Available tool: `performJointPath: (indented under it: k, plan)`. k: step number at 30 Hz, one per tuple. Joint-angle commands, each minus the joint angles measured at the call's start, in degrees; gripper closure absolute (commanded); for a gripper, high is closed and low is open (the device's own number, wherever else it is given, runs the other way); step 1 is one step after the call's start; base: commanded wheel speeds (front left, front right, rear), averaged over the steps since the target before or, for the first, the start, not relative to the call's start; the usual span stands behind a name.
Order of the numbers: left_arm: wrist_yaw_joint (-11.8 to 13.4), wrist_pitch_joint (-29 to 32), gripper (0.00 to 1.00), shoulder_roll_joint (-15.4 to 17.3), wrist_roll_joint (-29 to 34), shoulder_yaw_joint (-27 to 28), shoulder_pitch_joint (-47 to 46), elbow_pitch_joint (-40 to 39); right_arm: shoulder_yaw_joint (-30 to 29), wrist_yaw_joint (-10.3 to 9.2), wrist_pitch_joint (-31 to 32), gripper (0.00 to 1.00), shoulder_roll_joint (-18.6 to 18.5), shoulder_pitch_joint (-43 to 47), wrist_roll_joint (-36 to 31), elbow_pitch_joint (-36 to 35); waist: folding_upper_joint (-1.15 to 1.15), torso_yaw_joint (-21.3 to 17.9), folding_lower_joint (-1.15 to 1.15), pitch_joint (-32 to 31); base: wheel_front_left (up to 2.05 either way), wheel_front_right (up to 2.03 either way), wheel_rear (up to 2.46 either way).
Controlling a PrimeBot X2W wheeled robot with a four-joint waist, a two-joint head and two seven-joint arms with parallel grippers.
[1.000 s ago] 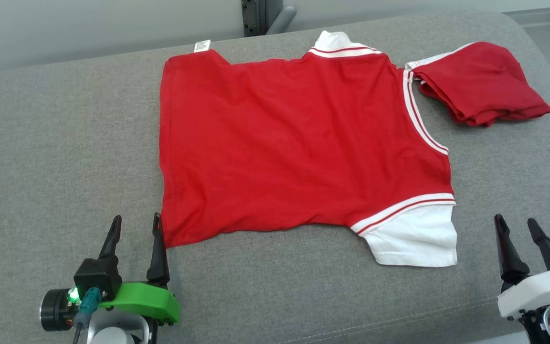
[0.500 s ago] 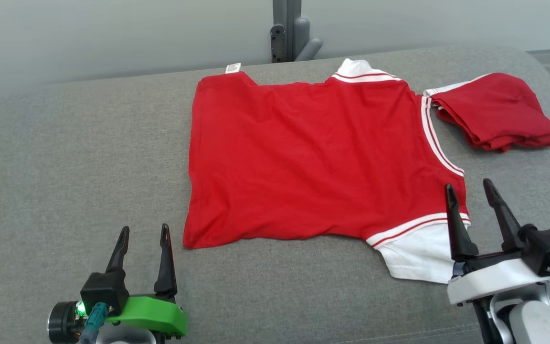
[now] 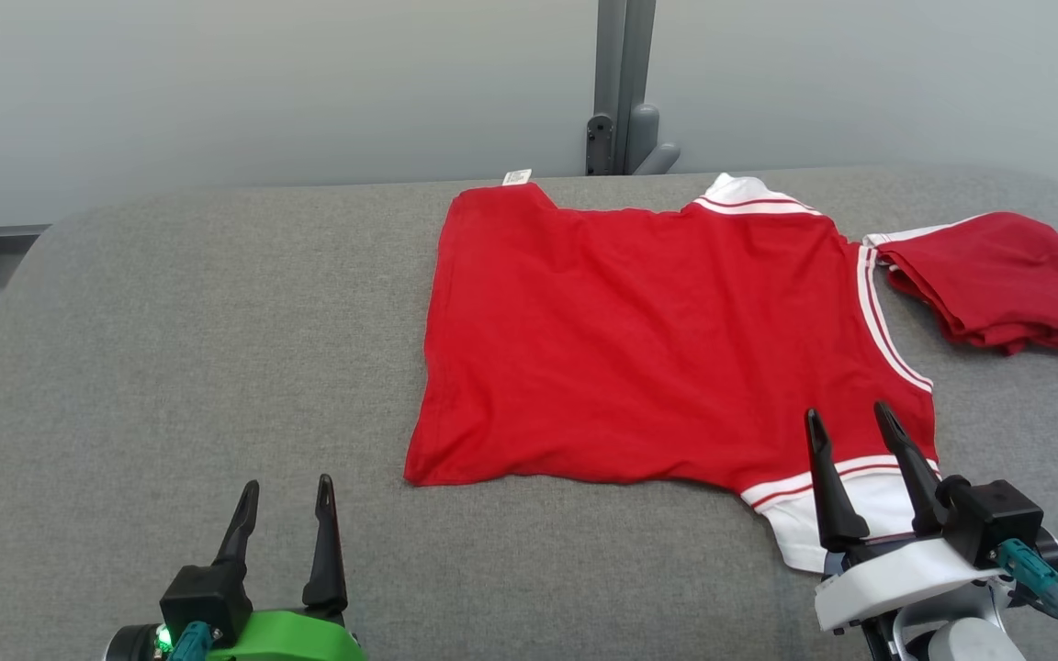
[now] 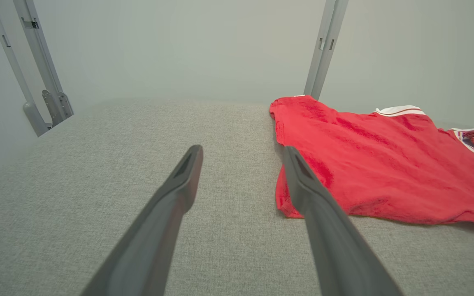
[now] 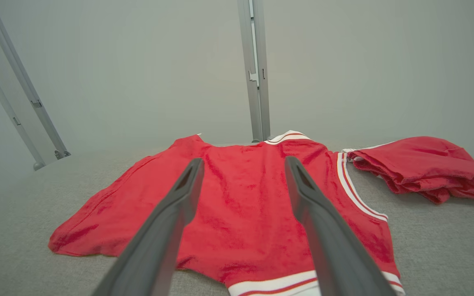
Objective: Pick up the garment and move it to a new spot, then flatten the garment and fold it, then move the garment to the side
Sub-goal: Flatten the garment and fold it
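Observation:
A red garment point(image 3: 658, 340) with white striped trim lies spread flat on the grey padded table point(image 3: 171, 349), its white sleeve point(image 3: 846, 514) at the near right. It also shows in the left wrist view point(image 4: 385, 164) and the right wrist view point(image 5: 245, 197). My left gripper point(image 3: 288, 491) stands open over bare table, near and to the left of the garment's near left corner point(image 3: 414, 473). My right gripper point(image 3: 846, 418) is open, its fingers over the white sleeve and striped hem, holding nothing.
A second red garment point(image 3: 997, 285), folded and bunched, lies at the table's far right, touching the spread one's trim. A grey metal post point(image 3: 621, 87) stands behind the table against a pale wall. Another slanted post point(image 4: 35, 70) stands at the left.
The head camera has tilted up, so the whole scene sits lower and rightward. My right gripper has come in leftward over the white sleeve. The garment itself has not moved.

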Motion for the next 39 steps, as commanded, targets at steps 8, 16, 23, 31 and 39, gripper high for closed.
performJointPath:
  k: [8,16,23,31,39]
  plan:
    - [-1.07,0.01,0.00,-0.79,1.07,1.34,1.06,-0.17,0.20,-0.04,-0.43,0.00,0.62,0.66,-0.49,0.69,0.00,-0.29,0.00,-0.49,0.00,0.00,0.00]
    - [-1.67,0.01,0.00,-1.43,1.84,1.91,0.97,0.06,-0.28,-0.04,-0.49,0.00,0.88,0.26,-0.89,0.32,0.00,-0.82,0.00,-0.16,0.00,0.00,0.00]
    - [-2.28,0.01,0.00,-1.95,2.44,2.45,0.95,0.19,-0.33,-0.04,-0.50,0.00,1.00,-0.05,-1.05,0.13,0.00,-1.01,0.00,0.20,0.00,0.00,0.00]
    - [-2.63,0.01,0.00,-2.24,2.95,2.77,0.48,0.57,-4.88,-0.05,0.12,0.00,1.03,1.86,-1.13,2.29,0.00,-1.89,0.00,1.74,0.00,0.00,0.00]
    - [-3.13,0.01,0.00,-2.39,3.61,3.03,-1.35,0.68,-10.65,-0.04,3.10,0.00,1.08,5.46,3.81,7.17,0.00,-2.65,0.00,4.77,0.00,0.00,0.00]
